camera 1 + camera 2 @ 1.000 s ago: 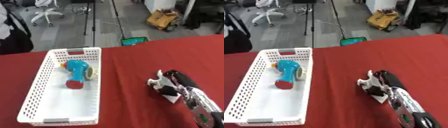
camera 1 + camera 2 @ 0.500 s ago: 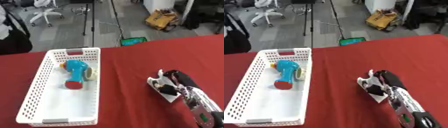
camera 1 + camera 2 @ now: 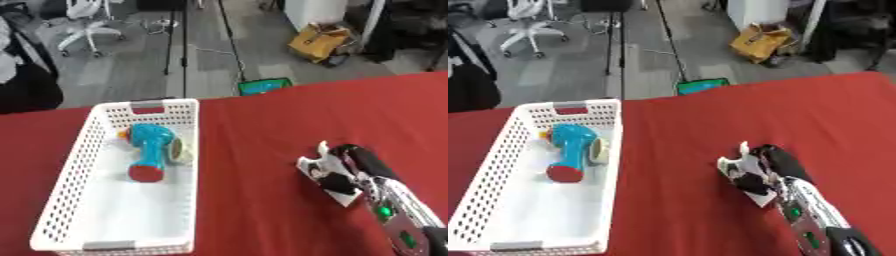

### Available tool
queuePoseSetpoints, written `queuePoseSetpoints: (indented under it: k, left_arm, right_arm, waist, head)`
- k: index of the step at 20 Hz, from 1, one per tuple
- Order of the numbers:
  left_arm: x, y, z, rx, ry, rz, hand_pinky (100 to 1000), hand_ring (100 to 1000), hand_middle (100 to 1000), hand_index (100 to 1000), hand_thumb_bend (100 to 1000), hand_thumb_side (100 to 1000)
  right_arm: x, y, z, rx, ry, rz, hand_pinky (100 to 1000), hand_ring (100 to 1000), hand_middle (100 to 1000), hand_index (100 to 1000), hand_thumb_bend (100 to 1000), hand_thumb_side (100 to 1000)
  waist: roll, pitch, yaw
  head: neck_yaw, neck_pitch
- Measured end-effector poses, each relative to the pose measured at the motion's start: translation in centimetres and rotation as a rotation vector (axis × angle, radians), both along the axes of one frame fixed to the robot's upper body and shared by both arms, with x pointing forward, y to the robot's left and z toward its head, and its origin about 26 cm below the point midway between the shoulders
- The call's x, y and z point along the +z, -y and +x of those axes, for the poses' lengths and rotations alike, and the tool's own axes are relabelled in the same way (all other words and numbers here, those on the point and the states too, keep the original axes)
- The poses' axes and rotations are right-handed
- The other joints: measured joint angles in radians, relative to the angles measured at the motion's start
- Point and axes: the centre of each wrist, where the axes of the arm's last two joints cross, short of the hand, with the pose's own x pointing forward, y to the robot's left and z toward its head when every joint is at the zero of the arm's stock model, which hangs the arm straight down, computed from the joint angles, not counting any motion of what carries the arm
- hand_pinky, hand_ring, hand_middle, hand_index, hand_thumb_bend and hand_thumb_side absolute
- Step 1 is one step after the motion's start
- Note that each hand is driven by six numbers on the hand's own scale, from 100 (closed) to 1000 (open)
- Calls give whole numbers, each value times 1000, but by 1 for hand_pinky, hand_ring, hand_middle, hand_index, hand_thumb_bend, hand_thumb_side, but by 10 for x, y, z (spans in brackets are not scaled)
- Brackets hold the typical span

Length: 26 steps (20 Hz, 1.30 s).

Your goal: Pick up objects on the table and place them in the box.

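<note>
A white, black-patched object [image 3: 325, 176] lies on the red surface [image 3: 262, 125], under the right hand [image 3: 770, 162], whose fingers are unclear. Well to the hand's left, the white basket [image 3: 80, 155] holds a blue toy [image 3: 149, 151].

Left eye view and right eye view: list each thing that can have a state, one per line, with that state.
White basket: upright on the red table, open top.
Blue toy: lying inside the basket, red end toward the robot.
White object: on the table, outside the basket, under the right hand.
Right hand: on the white object; fingers unclear.
Left hand: not in view.
</note>
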Motion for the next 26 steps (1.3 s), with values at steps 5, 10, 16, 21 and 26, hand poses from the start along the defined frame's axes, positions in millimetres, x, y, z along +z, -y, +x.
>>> queuePoseSetpoints:
  k: [5, 10, 16, 21, 26]
  left_arm:
    - [0, 0, 0, 0, -1, 0, 948, 897, 920, 961, 100, 959]
    - [0, 0, 0, 0, -4, -1, 948, 897, 920, 961, 100, 956]
    - [0, 0, 0, 0, -6, -1, 948, 898, 920, 961, 100, 954]
    - [0, 0, 0, 0, -7, -1, 948, 898, 920, 961, 100, 953]
    - [0, 0, 0, -1, -7, -1, 948, 898, 920, 961, 100, 953]
  right_arm:
    - [0, 0, -1, -4, 3, 1, 1000, 978, 747, 752, 185, 597]
    - [0, 0, -1, -11, 12, 4, 997, 966, 703, 701, 100, 585]
    - [1, -1, -2, -24, 42, 1, 991, 953, 641, 646, 100, 565]
    - [4, -2, -2, -30, 72, -2, 984, 942, 606, 611, 100, 545]
    - [10, -3, -3, -34, 110, -7, 980, 936, 589, 592, 100, 540]
  waist:
    - [0, 0, -5]
    - [-1, 0, -7]
    - [-6, 0, -11]
    - [-6, 0, -11]
    - [-7, 0, -11]
  head:
    - [0, 0]
    - [0, 0]
    - [0, 0]
    - [0, 0]
    - [1, 0]
